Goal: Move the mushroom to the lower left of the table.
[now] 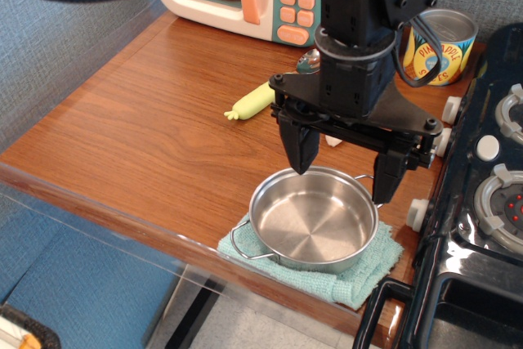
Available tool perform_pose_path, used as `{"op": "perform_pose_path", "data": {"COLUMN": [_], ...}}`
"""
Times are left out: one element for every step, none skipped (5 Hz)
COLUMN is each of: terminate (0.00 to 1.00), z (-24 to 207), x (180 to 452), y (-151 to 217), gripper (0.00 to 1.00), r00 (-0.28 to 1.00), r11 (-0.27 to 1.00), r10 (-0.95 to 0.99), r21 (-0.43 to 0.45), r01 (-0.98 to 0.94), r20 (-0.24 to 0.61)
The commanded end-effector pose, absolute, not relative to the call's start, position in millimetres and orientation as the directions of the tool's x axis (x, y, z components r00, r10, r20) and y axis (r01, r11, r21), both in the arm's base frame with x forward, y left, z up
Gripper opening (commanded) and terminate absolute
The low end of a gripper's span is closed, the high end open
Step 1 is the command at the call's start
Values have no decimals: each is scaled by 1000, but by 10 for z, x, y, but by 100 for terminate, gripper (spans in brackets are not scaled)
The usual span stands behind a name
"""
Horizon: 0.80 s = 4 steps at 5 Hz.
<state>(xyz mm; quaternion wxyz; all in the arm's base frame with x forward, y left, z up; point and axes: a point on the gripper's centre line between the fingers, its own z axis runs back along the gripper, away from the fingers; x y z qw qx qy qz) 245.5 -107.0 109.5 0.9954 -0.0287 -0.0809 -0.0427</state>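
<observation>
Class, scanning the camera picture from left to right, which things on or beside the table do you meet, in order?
Spoon with a yellow-green handle → steel pot on a green cloth → pineapple can → black stove. The tool hangs open above the pot, so it is left out.

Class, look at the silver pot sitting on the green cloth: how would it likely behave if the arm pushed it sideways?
The silver pot looks rigid, thin metal, so probably light. Resting on the green cloth, it may drag or bunch the cloth rather than slide cleanly. Its wide, low shape makes tipping unlikely. The open pincer hovers just above its rim.
</observation>
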Motion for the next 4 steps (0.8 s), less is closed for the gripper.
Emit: {"op": "perform_pose_path", "data": {"terminate": [0, 0, 0, 0], "z": [1095, 976, 895, 823], "x": [2455, 2803, 3167, 3578], "y": [-1070, -981, -888, -690], "gripper": [100, 100, 100, 100], "r00": [983, 986, 986, 977], "r11": [995, 999, 1000, 999], "r10": [-80, -44, -27, 22], "r21": [-50, -15, 21, 44], "r01": [90, 47, 24, -32], "r20": [163, 162, 166, 214]}}
